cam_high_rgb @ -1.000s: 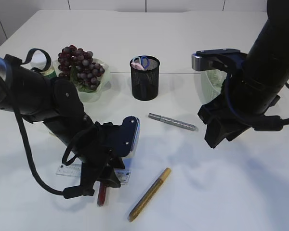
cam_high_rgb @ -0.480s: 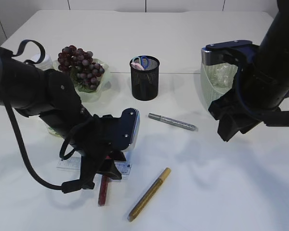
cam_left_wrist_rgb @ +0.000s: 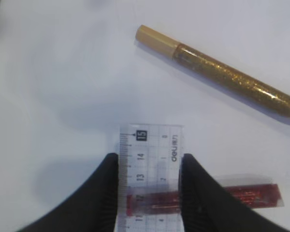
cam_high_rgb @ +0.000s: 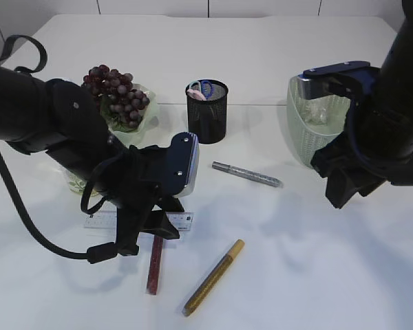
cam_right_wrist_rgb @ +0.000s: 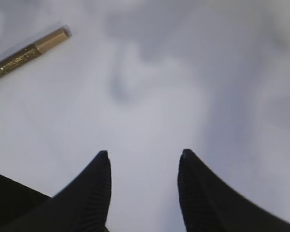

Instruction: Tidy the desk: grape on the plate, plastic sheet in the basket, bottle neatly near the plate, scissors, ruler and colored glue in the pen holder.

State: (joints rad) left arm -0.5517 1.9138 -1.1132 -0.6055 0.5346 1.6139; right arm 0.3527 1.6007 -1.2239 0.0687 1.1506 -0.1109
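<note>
both ruler [cam_left_wrist_rgb: 150, 166] edges — left gripper [cam_left_wrist_rgb: 150, 169] fingers

Lab-like setup: bare white table [cam_high_rgb: 316, 55]

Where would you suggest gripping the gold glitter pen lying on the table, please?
Grip the gold glitter pen around mid-barrel, coming straight down from above with the end effector's fingers closing across its width. It lies flat and diagonal, cap end pointing up-right, so the wrist should turn to match that slant. Its sides look clear; the red pen lies apart to its left.
</note>
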